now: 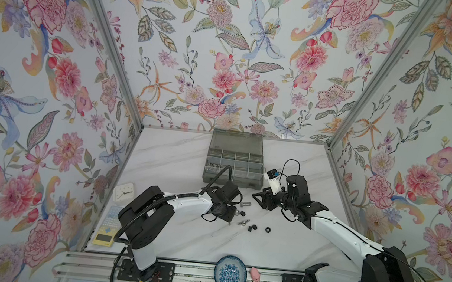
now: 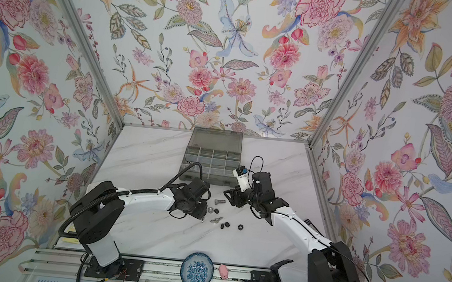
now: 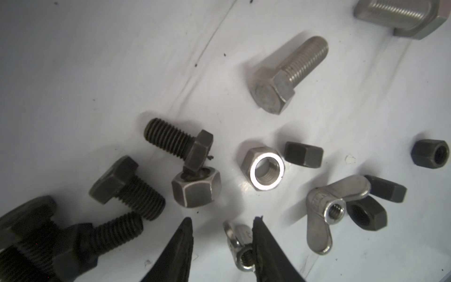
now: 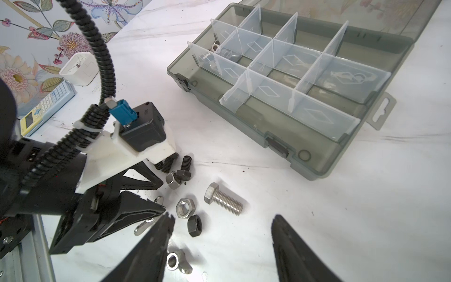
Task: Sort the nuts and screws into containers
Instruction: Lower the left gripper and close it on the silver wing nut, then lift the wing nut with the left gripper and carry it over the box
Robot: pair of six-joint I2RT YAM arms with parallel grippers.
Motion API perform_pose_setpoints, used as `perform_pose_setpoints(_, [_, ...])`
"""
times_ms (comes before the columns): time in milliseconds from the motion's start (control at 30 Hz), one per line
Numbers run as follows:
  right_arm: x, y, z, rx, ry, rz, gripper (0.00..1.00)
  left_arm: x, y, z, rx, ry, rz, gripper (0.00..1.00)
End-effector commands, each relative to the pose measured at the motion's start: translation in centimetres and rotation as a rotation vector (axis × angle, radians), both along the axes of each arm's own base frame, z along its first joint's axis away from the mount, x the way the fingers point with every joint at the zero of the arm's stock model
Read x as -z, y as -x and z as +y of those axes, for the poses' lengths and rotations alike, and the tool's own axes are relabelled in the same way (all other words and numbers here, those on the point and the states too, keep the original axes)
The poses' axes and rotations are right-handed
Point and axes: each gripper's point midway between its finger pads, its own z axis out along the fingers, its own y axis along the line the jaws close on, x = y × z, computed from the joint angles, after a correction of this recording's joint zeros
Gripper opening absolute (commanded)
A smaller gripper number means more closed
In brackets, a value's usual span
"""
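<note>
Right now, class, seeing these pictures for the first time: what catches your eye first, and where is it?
The bright floral wallpaper fills all three walls around the white marble-look table. At mid-table lies a scatter of small black and silver screws and nuts, with the left tool straddling a silver metal wing nut. Behind them sits the open smoky grey translucent plastic organizer box.
</note>
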Motion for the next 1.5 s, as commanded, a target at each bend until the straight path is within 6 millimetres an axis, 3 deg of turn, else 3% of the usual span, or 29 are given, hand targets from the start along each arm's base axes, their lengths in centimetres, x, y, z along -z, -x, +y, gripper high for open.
perform_pose_setpoints(0, [0.45, -0.02, -0.05, -0.003, -0.007, 0.006, 0.67, -0.54, -0.02, -1.12, 0.015, 0.02, -0.003, 0.43])
perform_pose_setpoints(367, [0.51, -0.08, 0.1, -0.007, -0.011, 0.011, 0.67, -0.25, -0.08, -1.56, 0.026, 0.022, 0.007, 0.29])
perform_pose_setpoints(1467, [0.17, -0.1, -0.27, 0.004, -0.014, -0.001, 0.68, 0.26, 0.38, -1.33, 0.033, 0.015, 0.025, 0.07])
